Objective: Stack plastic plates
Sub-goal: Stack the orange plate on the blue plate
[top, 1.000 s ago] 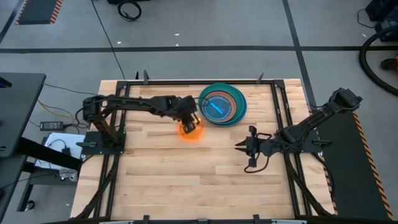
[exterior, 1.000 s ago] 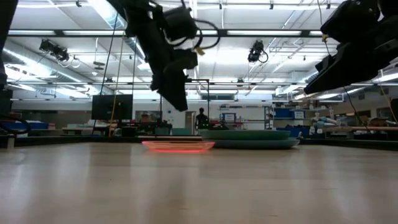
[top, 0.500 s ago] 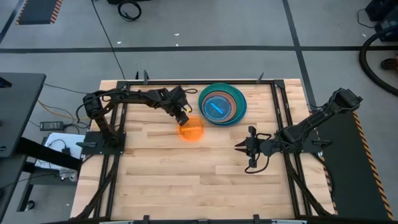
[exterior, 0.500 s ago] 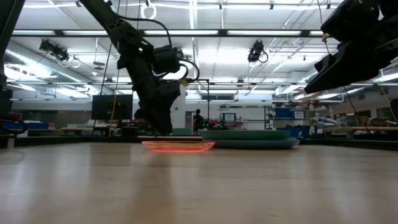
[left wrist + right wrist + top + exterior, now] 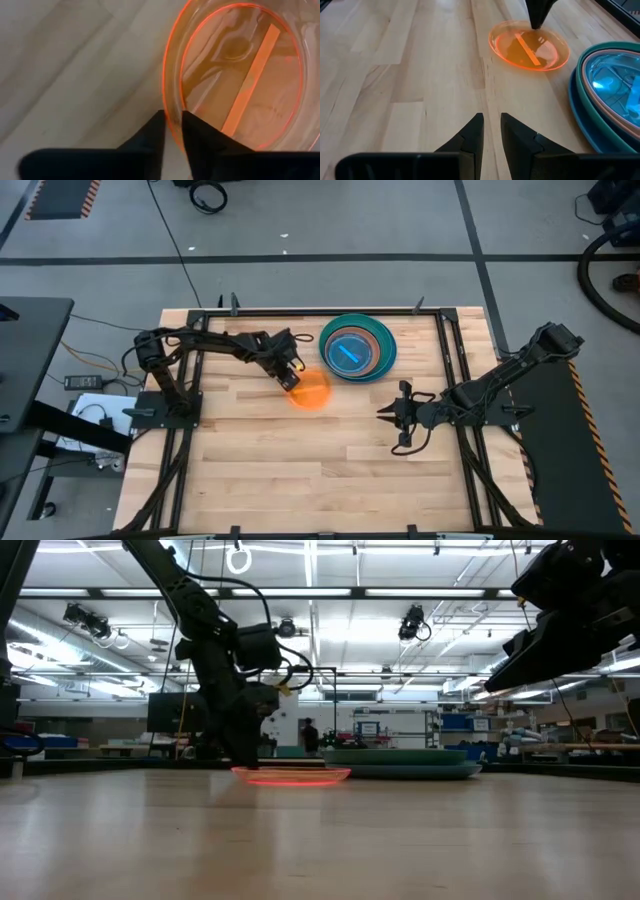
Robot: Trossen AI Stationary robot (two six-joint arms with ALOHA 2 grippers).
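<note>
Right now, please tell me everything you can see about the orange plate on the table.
The orange plate is small, round and shallow, of translucent orange plastic with a raised rim that glows brighter. It lies flat on the wooden table, right way up and empty, just beside the stack of plates but apart from it. The left end effector is closing its fingers on the plate's rim, one inside and one outside.
</note>
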